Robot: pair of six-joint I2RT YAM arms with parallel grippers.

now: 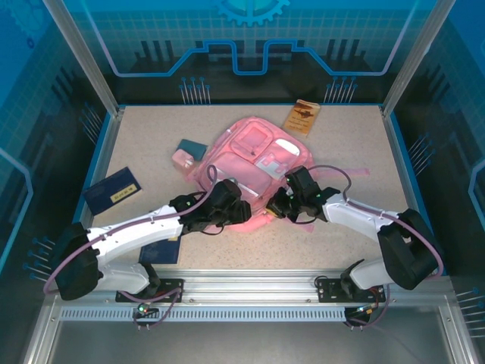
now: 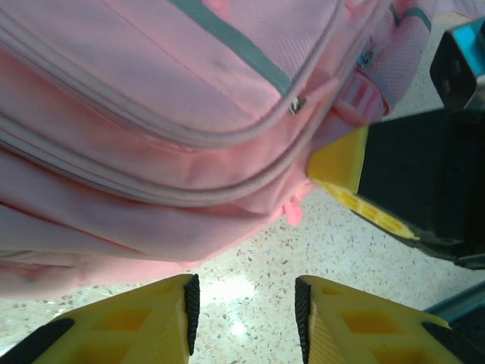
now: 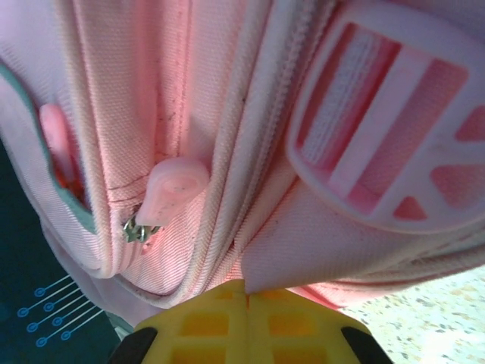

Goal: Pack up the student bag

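The speckled table carries the student bag, which lies flat near its middle. A dark blue book lies at the left, well apart from the bag. A 2nd book sits partly under the left arm. The right gripper pinches a fabric fold at the bag's near edge, fingers pressed together. The left gripper stands parted just beside that edge, with bare table between its fingers. A pink zip pull hangs near the right gripper.

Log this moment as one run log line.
left claw open, by student bag | right claw shut on its fabric | blue book outside bag
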